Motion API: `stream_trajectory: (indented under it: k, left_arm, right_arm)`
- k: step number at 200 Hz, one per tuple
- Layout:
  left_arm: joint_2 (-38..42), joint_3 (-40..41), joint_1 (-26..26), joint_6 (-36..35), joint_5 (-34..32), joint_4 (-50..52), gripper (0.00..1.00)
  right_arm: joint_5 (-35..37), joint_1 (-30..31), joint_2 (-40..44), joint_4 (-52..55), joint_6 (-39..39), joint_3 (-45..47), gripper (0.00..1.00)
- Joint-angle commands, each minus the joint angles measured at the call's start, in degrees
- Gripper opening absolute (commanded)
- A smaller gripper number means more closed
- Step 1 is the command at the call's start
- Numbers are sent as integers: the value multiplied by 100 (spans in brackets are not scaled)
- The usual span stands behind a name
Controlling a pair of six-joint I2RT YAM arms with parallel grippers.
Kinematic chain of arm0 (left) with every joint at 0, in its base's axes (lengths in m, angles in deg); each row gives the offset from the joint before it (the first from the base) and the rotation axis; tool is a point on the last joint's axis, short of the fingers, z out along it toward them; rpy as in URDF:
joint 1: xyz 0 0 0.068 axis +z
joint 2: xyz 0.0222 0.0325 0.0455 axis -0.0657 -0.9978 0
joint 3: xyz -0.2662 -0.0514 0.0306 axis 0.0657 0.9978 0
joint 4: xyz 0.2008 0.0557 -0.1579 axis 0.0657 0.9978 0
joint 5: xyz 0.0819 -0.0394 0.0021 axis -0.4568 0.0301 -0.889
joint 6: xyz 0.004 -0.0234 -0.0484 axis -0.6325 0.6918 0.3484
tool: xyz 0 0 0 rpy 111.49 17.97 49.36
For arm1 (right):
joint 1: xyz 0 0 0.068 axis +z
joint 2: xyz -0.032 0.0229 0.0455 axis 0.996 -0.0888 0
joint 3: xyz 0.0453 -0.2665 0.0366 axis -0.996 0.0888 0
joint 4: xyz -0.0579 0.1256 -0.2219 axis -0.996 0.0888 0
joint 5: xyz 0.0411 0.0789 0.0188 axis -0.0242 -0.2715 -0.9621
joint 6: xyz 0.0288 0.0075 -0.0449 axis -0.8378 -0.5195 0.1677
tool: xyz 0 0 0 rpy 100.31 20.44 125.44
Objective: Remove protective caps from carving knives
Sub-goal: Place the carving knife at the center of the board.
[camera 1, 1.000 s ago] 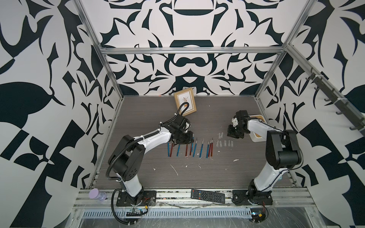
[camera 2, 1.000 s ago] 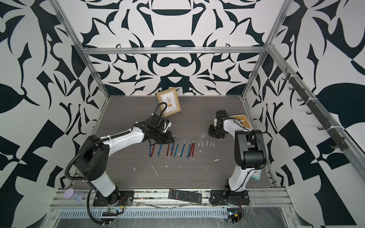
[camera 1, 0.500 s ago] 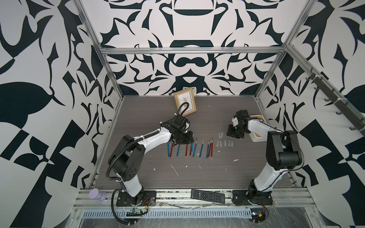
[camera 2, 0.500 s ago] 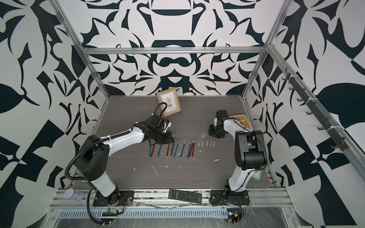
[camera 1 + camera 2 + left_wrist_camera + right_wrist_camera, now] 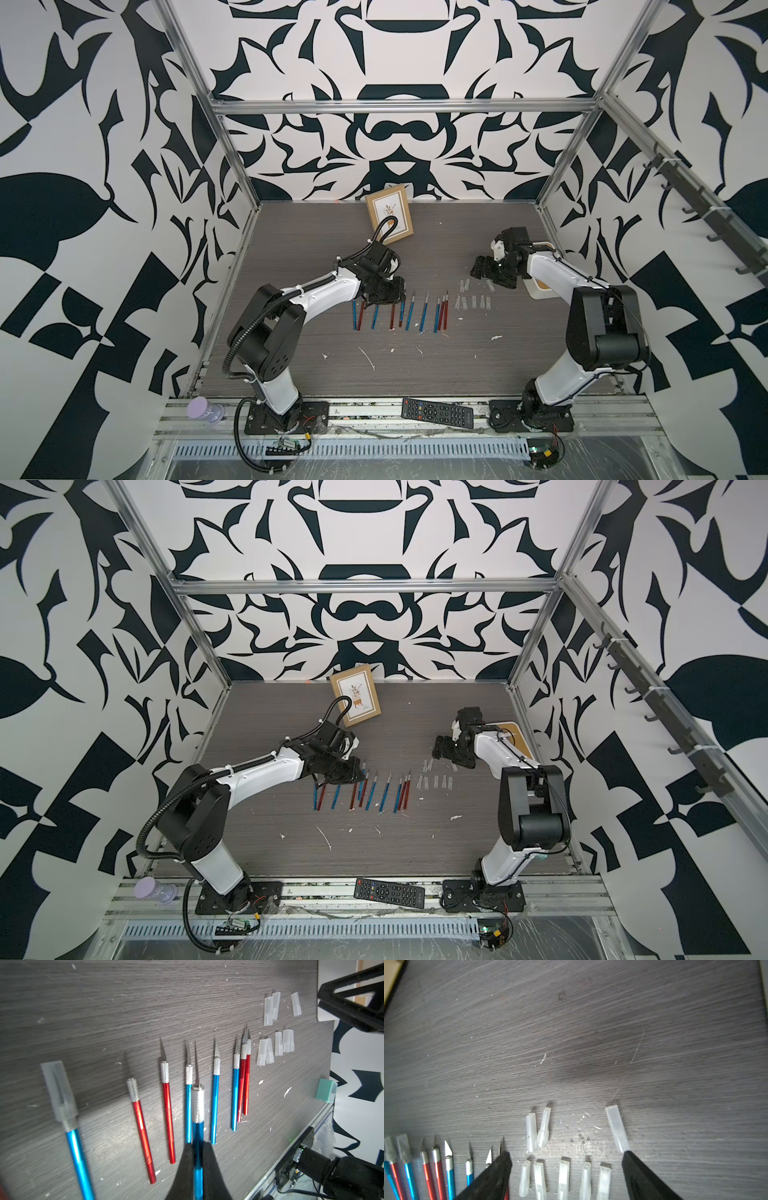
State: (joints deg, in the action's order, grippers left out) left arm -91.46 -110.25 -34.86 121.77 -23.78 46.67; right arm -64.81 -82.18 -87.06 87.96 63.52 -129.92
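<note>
No text, label, brand or number can be read. Button markings on the remote control and a caption in the framed picture are too small to be made out.

I see the carving knives in a row on the desk, the protective caps clustered just to their right.
</note>
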Motion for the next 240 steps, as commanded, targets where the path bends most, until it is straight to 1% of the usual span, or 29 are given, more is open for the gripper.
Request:
stream_trajectory:
  k: [1,74,124,168,190,227,240]
  left_arm:
    - [13,13,-5,-165,-247,390,0]
    - [-26,171,-4,-219,-779,642,0]
    - [-230,150,-4,-215,-1114,704,0]
    - [-439,101,-4,-193,-1201,735,0]
    - [-503,70,-4,-188,-1217,723,4]
    - [-620,31,-4,-175,-1217,696,5]
    - [-670,1,-4,-171,-1220,699,7]
  right_arm:
    - [82,18,275,-77,-150,-31,98]
    - [-290,5,261,-294,-266,34,99]
    - [-478,8,177,-390,-279,56,99]
    - [-533,7,160,-432,-277,90,99]
    - [-525,7,155,-446,-288,112,99]
    - [-523,6,132,-466,-285,148,99]
    - [-524,8,133,-470,-285,161,99]
